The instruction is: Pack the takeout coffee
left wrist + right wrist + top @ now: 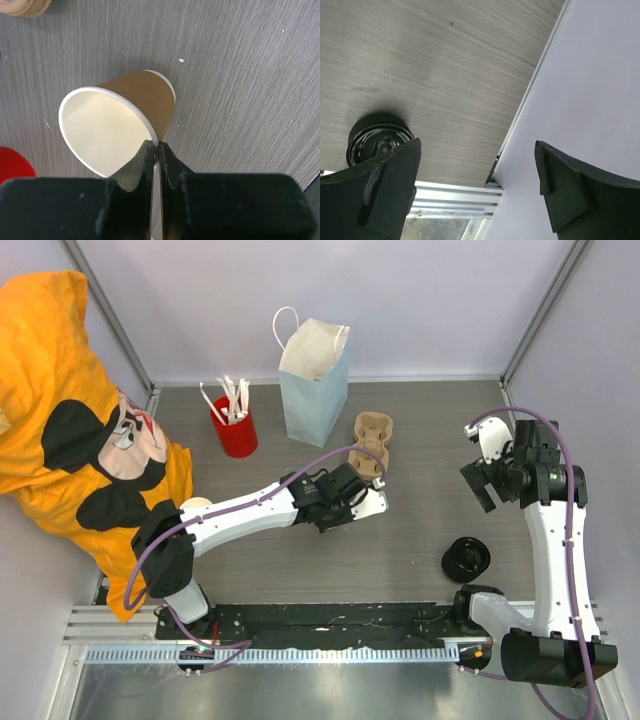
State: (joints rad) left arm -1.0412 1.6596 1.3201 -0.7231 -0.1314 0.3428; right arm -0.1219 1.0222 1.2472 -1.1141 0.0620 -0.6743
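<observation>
This looks like a robotics lab test cell: a grey table (pixel 420 420) boxed in by plain pale panels (pixel 400 300) on metal posts (pixel 108 315). A left arm (pixel 240 512) and a right arm (pixel 555 540) stand at an aluminium rail (pixel 300 653) along the table's near edge.

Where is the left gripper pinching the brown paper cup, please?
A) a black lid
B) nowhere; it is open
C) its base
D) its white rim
D: the left wrist view shows the left gripper closed on the white rim of the lidless brown paper cup.
</observation>
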